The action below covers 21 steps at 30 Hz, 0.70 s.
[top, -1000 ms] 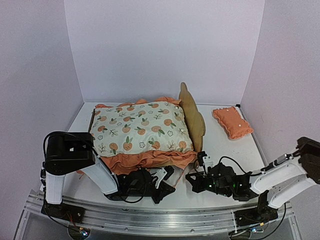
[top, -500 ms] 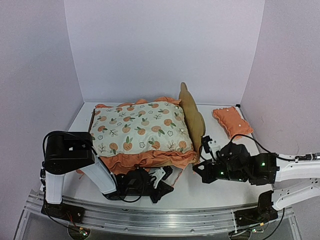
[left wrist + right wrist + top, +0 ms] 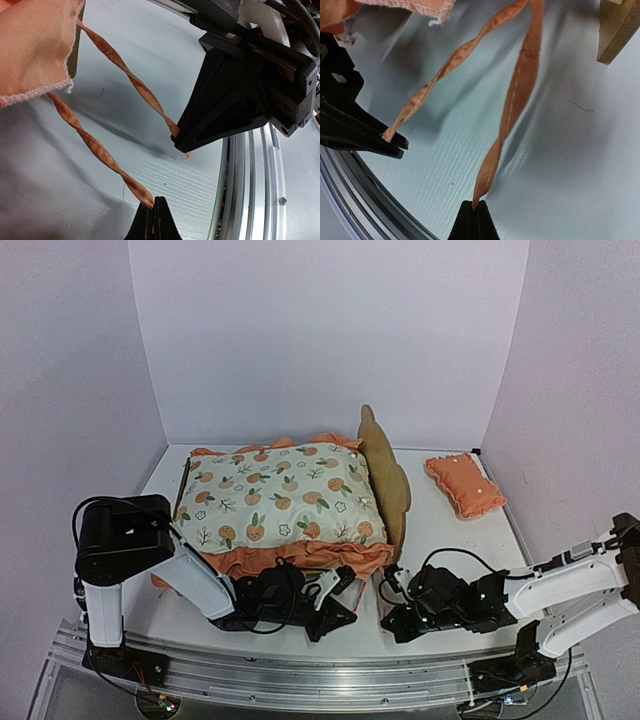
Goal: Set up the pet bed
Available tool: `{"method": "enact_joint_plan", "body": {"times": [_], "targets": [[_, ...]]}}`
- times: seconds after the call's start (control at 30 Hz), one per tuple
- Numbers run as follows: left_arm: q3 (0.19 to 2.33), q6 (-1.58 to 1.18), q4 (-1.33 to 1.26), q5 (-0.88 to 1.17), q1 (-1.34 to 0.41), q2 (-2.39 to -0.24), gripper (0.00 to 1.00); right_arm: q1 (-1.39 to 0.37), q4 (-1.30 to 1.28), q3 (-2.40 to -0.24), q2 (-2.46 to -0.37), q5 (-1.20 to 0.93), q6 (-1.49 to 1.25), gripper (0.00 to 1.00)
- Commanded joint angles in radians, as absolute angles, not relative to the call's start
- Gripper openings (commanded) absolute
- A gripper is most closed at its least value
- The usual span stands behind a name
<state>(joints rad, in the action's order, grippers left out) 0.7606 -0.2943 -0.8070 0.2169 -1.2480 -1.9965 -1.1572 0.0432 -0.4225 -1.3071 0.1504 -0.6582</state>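
Left gripper [image 3: 154,201]: pinched tight on a twisted orange string [image 3: 95,147].
Right gripper [image 3: 474,205]: pinched tight on the other string [image 3: 514,105].
Pet bed [image 3: 385,480]: sat mid-table, under the ruffled pad [image 3: 280,490], just behind both grippers.

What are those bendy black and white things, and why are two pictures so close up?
They are two robot arms fixed at the near edge of a white table. The wide picture comes from a camera above and behind them. The two close-ups come from small cameras on the arms' wrists. On the table stands a little wooden pet bed with an orange-print cushion on it; a small orange pillow lies off to the right. Each arm ends in a pincher, called an end effector. The left end effector is pinched shut on a twisted orange ribbon from the cushion; the right end effector is shut on a second ribbon.
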Motion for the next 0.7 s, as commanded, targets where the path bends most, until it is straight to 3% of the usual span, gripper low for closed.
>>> {"method": "enact_joint_plan", "body": {"times": [0.0, 0.23, 0.37, 0.67], "targets": [[0.800, -0.328, -0.807, 0.269, -1.244, -1.956, 0.00, -1.162, 0.130, -0.419, -1.323, 0.151, -0.680, 0.05], [0.819, -0.348, -0.807, 0.254, -1.245, -1.967, 0.00, -1.162, -0.093, -0.478, -1.218, 0.171, -0.700, 0.39], [0.824, -0.359, -0.826, 0.253, -1.250, -1.978, 0.00, -1.163, -0.176, -0.517, -1.170, 0.105, -0.695, 0.42], [0.834, -0.331, -0.873, 0.247, -1.273, -2.002, 0.00, -1.161, 0.041, -0.521, -1.178, 0.162, -0.802, 0.42]]}}
